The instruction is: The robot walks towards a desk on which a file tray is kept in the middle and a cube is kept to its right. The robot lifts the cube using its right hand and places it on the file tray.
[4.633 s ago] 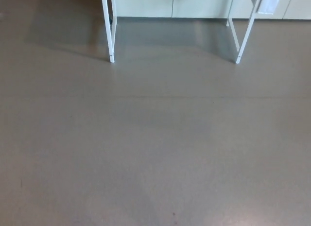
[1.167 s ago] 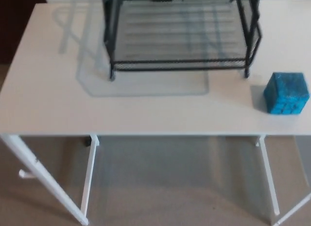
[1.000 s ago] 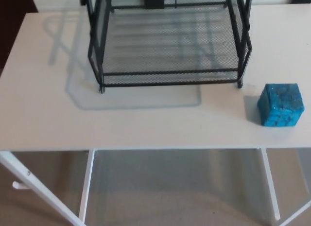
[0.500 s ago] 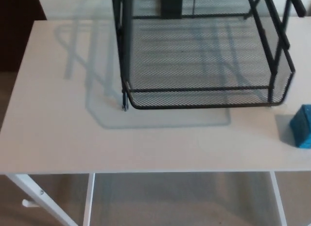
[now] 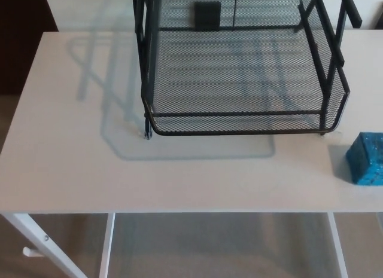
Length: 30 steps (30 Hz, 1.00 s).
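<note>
The white surface [image 5: 66,164] fills the view, so the walk looks finished. One black mesh file tray [image 5: 239,131] stands mid-surface with its lower tier empty. One blue cube [image 5: 366,159] rests on the surface just right of it. Neither the left hand nor the right hand shows, so their grip cannot be told. Lifting and placing remain.

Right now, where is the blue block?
In the head view the blue block sits on the white desk at the far right edge, just right of the black wire tray, not touching it.
</note>
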{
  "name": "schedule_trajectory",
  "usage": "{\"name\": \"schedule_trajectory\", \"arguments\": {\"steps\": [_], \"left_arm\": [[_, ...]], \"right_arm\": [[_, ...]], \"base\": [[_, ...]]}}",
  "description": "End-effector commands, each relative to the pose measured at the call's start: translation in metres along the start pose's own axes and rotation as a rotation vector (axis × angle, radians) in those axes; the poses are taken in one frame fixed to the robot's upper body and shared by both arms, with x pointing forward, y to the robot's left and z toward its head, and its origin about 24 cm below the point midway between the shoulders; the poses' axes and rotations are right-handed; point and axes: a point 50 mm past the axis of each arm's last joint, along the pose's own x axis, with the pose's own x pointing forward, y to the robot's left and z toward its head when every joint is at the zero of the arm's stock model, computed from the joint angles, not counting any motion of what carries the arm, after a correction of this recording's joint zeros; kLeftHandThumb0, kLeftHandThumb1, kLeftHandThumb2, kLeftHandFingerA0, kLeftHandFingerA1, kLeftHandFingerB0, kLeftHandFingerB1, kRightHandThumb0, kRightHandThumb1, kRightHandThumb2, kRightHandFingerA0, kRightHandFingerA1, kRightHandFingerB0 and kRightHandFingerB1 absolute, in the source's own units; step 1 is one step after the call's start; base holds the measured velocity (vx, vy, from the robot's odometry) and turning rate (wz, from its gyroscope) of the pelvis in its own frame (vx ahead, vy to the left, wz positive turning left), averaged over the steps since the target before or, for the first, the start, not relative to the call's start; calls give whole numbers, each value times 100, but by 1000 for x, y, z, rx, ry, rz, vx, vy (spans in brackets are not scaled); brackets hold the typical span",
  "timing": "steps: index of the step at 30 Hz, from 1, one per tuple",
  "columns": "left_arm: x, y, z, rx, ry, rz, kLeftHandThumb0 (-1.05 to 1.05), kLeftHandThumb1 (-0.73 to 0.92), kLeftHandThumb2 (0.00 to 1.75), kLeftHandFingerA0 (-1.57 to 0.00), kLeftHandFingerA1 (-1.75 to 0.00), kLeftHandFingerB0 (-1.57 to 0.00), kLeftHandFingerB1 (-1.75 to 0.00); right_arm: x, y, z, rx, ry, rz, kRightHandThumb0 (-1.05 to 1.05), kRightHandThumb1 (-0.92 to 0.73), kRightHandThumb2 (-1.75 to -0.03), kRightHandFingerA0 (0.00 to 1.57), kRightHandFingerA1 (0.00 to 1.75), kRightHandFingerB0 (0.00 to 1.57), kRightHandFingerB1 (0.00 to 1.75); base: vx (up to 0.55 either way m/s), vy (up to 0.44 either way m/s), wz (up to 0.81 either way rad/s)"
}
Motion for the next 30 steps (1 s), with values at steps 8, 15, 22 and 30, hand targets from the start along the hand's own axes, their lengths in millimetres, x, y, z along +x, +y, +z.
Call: {"name": "schedule_trajectory", "arguments": {"steps": [8,15,22,30], "left_arm": [[-10,36,10,-116,-106,74,-73,67,100,-23,-56,-13,-45],[-4,30,26,-205,-165,53,-73,84,65,-25,-45,-15,-29],[-1,21,23,-156,-128,43,-75,66,100,-19,-55,-8,-43],[-1,18,19,-142,-128,16,-73,68,100,-19,-54,-10,-43]], "right_arm": [[-21,-54,-9,782,-192,-322,-51,-55,-81,62,70,2,25],[-77,-154,72,723,-669,-631,-74,-49,-85,8,41,0,25],[-169,-189,180,278,-1042,-687,-77,-51,-89,3,29,0,25],[-165,-143,227,-166,-995,-443,-75,-43,-76,0,7,0,3]], "base": [[0,0,0],[0,0,0],[0,0,0],[0,0,0]]}}
